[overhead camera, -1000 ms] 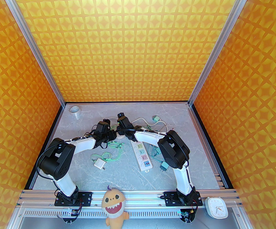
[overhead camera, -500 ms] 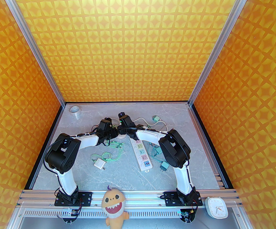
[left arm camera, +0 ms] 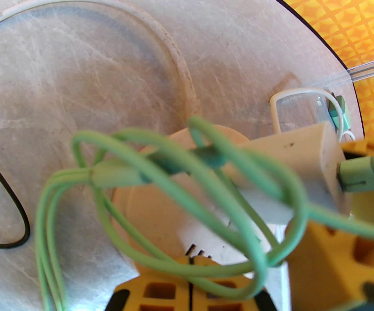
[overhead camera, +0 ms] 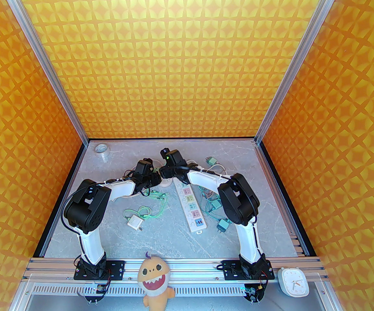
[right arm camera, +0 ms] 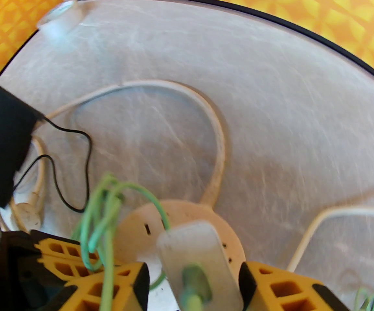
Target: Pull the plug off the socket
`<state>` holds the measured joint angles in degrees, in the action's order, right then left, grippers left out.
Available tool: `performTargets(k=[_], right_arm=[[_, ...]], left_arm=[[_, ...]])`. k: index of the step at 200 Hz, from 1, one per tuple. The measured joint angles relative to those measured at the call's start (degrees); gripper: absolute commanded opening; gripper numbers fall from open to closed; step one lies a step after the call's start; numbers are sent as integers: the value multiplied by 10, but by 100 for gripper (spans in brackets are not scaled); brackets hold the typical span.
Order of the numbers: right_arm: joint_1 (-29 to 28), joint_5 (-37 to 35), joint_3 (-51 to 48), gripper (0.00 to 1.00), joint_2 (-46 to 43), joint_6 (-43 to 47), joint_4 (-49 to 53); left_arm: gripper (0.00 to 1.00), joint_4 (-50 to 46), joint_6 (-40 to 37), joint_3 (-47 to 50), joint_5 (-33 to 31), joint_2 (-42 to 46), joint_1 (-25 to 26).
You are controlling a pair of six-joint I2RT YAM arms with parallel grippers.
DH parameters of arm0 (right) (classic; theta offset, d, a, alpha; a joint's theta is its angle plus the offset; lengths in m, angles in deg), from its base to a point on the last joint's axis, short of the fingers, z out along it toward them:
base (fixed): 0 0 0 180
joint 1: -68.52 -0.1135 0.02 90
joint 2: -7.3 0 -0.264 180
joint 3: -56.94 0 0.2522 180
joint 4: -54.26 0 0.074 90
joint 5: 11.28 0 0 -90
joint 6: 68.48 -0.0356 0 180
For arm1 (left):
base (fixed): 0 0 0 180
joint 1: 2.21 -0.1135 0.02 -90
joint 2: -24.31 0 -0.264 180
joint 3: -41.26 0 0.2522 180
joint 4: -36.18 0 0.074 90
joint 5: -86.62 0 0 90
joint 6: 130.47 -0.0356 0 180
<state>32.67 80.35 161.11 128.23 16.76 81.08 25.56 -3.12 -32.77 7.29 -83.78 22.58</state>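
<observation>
white and blocky, the plug (right arm camera: 199,251) stands over a round cream disc (right arm camera: 141,219) with slots in its face. a green cable (left arm camera: 115,175) runs from the plug's end and loops loosely across the disc. the right gripper (right arm camera: 193,270) straddles the plug, its yellow fingers about half apart, one on each side. the wrist view is blurred, so whether the pads actually press the plug is hard to say, and i cannot tell if its pins sit in the slots. the left gripper (left arm camera: 191,267) is closed tight with nothing seen between its fingers, its tips at the disc's rim under the cable loops. the socket (overhead camera: 191,207), a long white strip with pastel faces, lies flat on the grey marble table (overhead camera: 161,238) just right of centre, its far end near the disc. a white charger (overhead camera: 135,222) with more green cable lies left of it
</observation>
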Motion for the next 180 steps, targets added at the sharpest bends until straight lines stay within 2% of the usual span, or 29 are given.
performTargets(k=[31,113,155,180], right_arm=[[4,14,43,49,25,42,35],[13,19,47,44,41,82,67],[12,23,53,25,62,92,74],[12,33,60,18,63,93,84]], left_arm=[[5,-15,-3,-7,0,-1,0],[5,-40,-15,-18,0,-1,0],[5,-50,-23,-22,0,-1,0],[5,-65,-33,-29,-2,-1,-2]])
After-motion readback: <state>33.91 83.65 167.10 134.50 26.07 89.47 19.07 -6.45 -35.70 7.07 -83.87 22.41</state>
